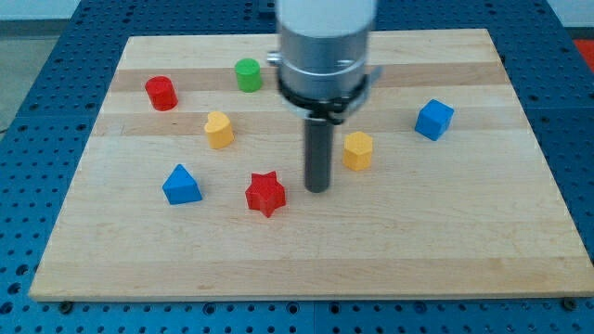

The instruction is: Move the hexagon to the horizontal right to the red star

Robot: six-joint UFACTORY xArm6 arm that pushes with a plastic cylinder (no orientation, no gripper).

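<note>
The yellow hexagon sits on the wooden board right of centre. The red star lies left of it and a little lower. My tip rests on the board between them, just left of and below the hexagon and right of the star. It touches neither block as far as I can tell.
A red cylinder and a green cylinder stand near the view's top left. A yellow heart and a blue triangular block lie at the left. A blue cube is at the right. The board's edge runs along the bottom.
</note>
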